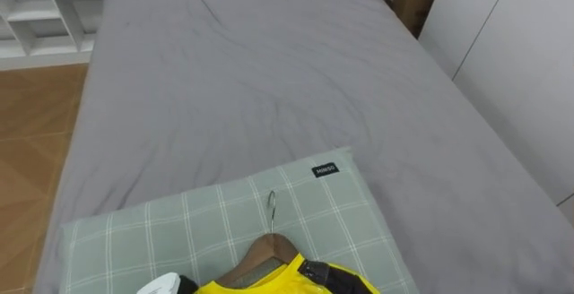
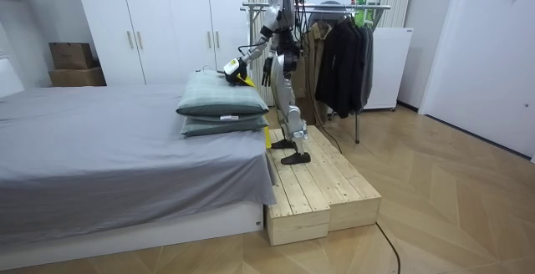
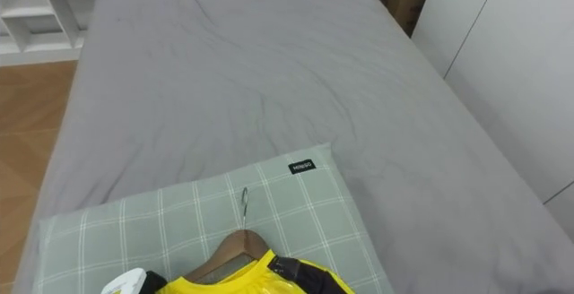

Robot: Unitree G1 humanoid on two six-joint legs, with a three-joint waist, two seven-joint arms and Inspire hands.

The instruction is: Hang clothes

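1. One garment in play: yellow top (image 1: pixel 260 285) w/ dark trim, already on a wooden hanger (image 1: pixel 262 251). It lies on the green check pillow (image 1: pixel 197 222) at the near end of the bed (image 1: pixel 251 79).
2. Key relation: the hanger's metal hook (image 1: pixel 271 206) points far, up the bed. The shoulder bar runs left-right, so the long axis is crosswise to the robot.
3. Left hand (image 1: pixel 164 285) is at the near edge, just left of the hanger and right by the yellow cloth. It's the nearer hand by far. Fingers are cut off at the frame edge, so can't tell if they grip or lie slack.
4. Right hand (image 2: pixel 266 72) hangs by the hip in the room view, well apart from the top. Too small to judge its fingers.
5. Judgement: pick-up stage, hanging not yet done. Next move prob. needs a firm hold at the hanger neck, then a lift straight up off the pillow.
6. Room: the bed beyond is open, nothing to snag. White wardrobe (image 1: pixel 520 61) stands to the right.
7. Robot stands on a wooden platform (image 2: pixel 318 182). Clothes rack (image 2: pixel 334 7) w/ dark coats (image 2: pixel 343 57) is behind it, at the room view's right, so a turn is needed and the platform edge is the risk.
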